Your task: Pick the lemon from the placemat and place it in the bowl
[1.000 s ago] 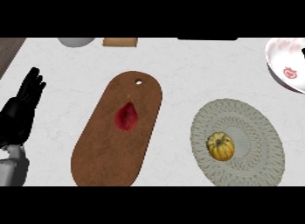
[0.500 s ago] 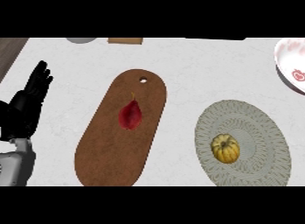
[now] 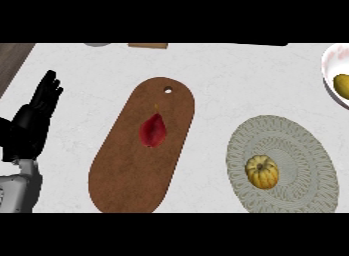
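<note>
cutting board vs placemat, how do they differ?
The cutting board is a brown, smooth, long oblong with a hole near its far end; the placemat is grey-green, ringed with a woven pattern and a rounder oval. The board carries a red item, the placemat a yellow ribbed fruit. Both lie flat on the counter.

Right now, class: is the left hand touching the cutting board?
Apart. The head view shows bare counter between the left hand, open at the left edge, and the cutting board.

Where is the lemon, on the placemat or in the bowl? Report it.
In the bowl: the lemon lies there, apart from the placemat, with no hand on it.
</note>
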{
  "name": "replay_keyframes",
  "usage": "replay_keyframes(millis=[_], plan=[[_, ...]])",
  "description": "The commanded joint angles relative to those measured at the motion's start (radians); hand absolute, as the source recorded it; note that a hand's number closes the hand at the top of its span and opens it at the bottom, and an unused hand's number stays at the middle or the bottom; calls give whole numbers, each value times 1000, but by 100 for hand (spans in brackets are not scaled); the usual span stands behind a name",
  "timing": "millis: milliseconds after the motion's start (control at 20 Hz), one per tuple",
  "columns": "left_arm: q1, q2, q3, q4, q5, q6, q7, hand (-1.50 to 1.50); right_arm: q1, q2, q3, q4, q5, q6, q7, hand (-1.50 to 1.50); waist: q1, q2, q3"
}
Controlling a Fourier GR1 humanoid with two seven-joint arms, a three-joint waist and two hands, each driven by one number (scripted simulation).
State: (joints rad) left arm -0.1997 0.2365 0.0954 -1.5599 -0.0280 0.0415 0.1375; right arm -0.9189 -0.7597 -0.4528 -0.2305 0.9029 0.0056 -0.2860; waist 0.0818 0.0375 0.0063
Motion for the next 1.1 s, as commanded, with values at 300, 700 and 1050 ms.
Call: replay_keyframes(millis=[300, 700, 1050], plan=[[22, 8, 18, 13, 2, -1, -9, 0, -52, -56, -311, 69, -317, 154, -166, -150, -28, -9, 5], [19, 7, 20, -12, 7, 0, 3, 0, 50, -210, -468, 130, -472, 354, -154, -150, -38, -8, 4], [5, 16, 48, 5, 25, -1, 12, 0, 171, -311, -494, 141, -503, 542, -175, -150, -47, -7, 7]])
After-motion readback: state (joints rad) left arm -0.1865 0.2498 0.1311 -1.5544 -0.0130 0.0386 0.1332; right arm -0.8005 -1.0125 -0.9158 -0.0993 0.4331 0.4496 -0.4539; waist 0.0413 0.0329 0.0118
